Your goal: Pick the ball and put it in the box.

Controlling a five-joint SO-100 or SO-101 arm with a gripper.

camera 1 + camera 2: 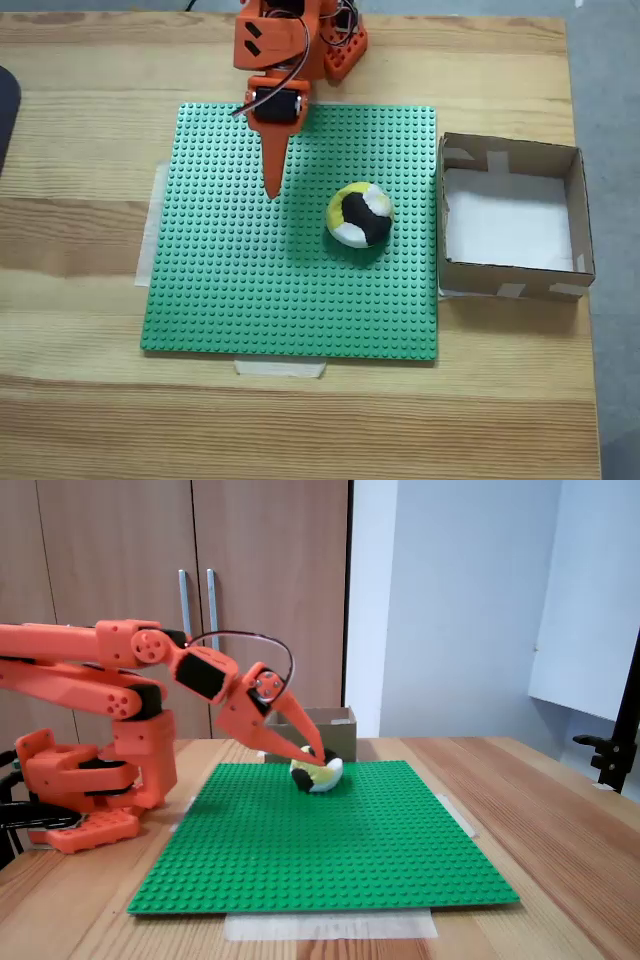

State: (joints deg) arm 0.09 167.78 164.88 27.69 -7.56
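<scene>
Resting on green studded baseplate (250, 290), ball (360, 215) sits right of centre in overhead-style fixed view; box (575, 215) just beside baseplate's right edge; gripper (271, 190) above baseplate, left of ball, fingers together.

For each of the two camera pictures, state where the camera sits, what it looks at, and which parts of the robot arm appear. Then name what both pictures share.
One fixed view: sits above, looking straight down on the green studded baseplate, the ball and the box at the right; the arm's upper part and gripper enter from the top edge.
Another fixed view: sits low at table height, looking across the baseplate toward cupboard doors; most of the arm shows from its base at the left.
Shared: baseplate, ball, box, gripper, wooden table.
</scene>
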